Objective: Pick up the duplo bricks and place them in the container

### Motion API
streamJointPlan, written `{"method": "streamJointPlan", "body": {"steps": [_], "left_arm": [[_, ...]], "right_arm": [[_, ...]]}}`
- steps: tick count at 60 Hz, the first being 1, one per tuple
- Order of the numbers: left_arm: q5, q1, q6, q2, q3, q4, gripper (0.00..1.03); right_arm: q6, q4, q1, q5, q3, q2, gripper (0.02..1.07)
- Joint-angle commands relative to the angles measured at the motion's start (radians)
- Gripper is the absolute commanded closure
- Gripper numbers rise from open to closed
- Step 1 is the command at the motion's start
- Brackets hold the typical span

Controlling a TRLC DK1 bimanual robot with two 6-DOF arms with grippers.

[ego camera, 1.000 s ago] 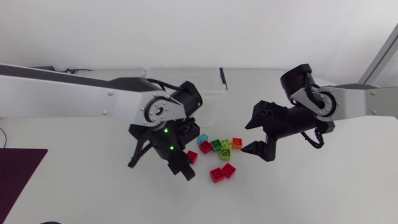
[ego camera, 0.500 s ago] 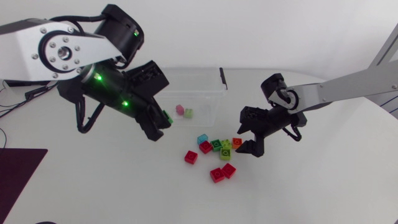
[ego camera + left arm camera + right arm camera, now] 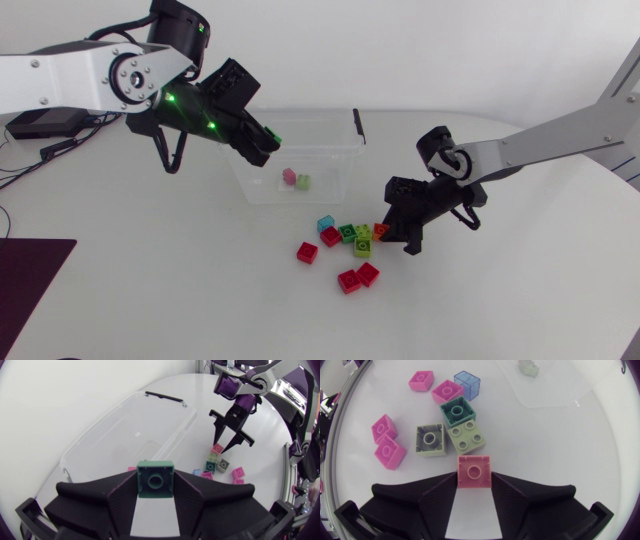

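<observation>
left gripper [image 3: 155, 485] clamps a green brick [image 3: 155, 475] above the container [image 3: 145, 425] — right gripper [image 3: 473, 478], angled down, pinches an orange brick [image 3: 474, 470].

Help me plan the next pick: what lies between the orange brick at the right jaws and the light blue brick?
A dark green brick and a lime brick lie there; the head view and right wrist view both show it.

**Camera stations: three views**

Head view: fixed above the table [image 3: 150, 280] and directed downward, so both arms are taken in from afar.

Left wrist view: raised over the container [image 3: 150, 425] and faced across the table, past the left gripper [image 3: 155, 479] and its green brick [image 3: 155, 478], toward the right gripper [image 3: 220, 448].

Right wrist view: set low and close, directed down past the gripped brick [image 3: 474, 471].

Shared by all three: the loose bricks [image 3: 466, 437] and the container.
</observation>
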Motion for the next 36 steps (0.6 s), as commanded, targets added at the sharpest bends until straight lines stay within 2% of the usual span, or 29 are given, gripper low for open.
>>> {"method": "streamJointPlan", "body": {"steps": [1,10,13,14,15,16,18,31,36], "left_arm": [[0.019,0.019,-0.031,0.059,0.06,0.038,0.69],[0.02,0.042,-0.07,0.137,0.097,0.117,0.63],[0.02,0.054,-0.098,0.173,0.121,0.146,0.35],[0.02,0.055,-0.101,0.179,0.126,0.147,0.29],[0.019,0.058,-0.104,0.191,0.135,0.149,0.18],[0.019,0.063,-0.104,0.199,0.138,0.155,0.11],[0.019,0.068,-0.104,0.203,0.137,0.167,0.07],[0.019,0.075,-0.124,0.137,0.075,0.17,0.05],[0.019,0.075,-0.103,0.056,0.013,0.124,0.05]], "right_arm": [[-0.023,-0.018,0.005,-0.005,-0.03,-0.007,0.88],[-0.002,-0.044,0.009,0.0,-0.053,-0.081,0.88],[0.009,-0.061,0.012,0.001,-0.063,-0.136,0.88],[0.014,-0.073,0.015,0.001,-0.066,-0.162,0.88],[0.015,-0.081,0.016,0.001,-0.066,-0.176,0.88],[0.021,-0.096,0.019,0.001,-0.065,-0.205,0.88],[0.034,-0.117,0.024,0.003,-0.057,-0.25,0.88],[0.129,-0.248,0.068,0.004,0.092,-0.395,0.88],[0.178,-0.26,0.101,0.021,0.176,-0.386,0.88]]}}
